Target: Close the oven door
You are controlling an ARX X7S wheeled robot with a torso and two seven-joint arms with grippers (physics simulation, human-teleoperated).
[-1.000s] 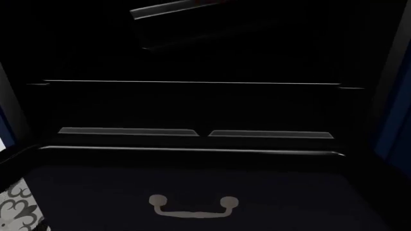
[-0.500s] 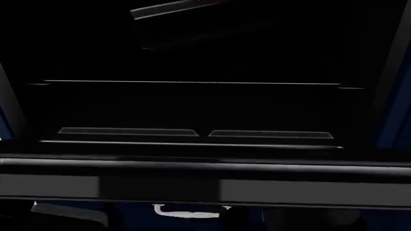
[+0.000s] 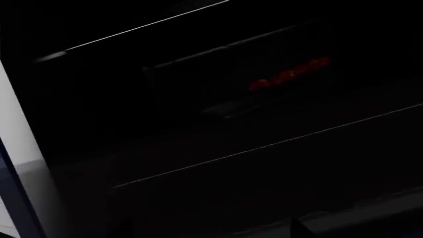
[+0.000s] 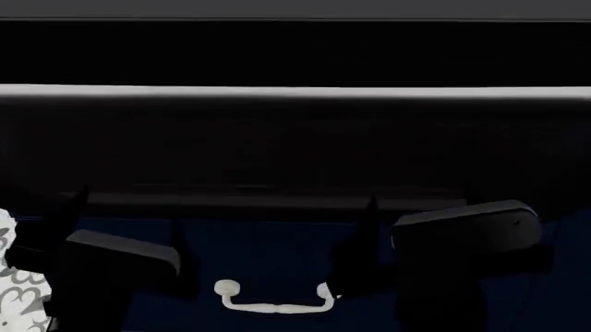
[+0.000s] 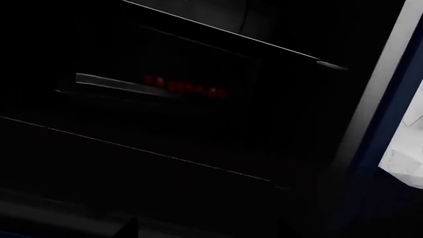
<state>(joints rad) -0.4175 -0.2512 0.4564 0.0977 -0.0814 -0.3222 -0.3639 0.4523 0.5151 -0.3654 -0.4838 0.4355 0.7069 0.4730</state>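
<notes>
The oven door point(image 4: 295, 138) is a wide glossy black panel, tilted up and filling the upper head view, with a bright edge across its top. Both grippers sit under its lower edge. My left gripper point(image 4: 124, 214) is open, its dark fingers reaching up to the door's underside. My right gripper point(image 4: 416, 207) is also open, one finger point(image 4: 369, 207) against the same edge. Both wrist views look into the dark oven cavity point(image 3: 264, 124), where a row of small red point(image 3: 290, 74) point(image 5: 182, 87) round things sits on a tilted tray and thin rack lines show.
Below the door is a navy drawer point(image 4: 277, 249) with a white curved handle point(image 4: 274, 299). A patterned white surface point(image 4: 14, 290) shows at the far left. A navy cabinet edge point(image 5: 390, 124) borders the cavity in the right wrist view, and a pale wall point(image 3: 17, 124) in the left wrist view.
The door has swung up from lying flat and now hides the racked cavity in the head view. Both grippers have come into sight under its lower edge.
</notes>
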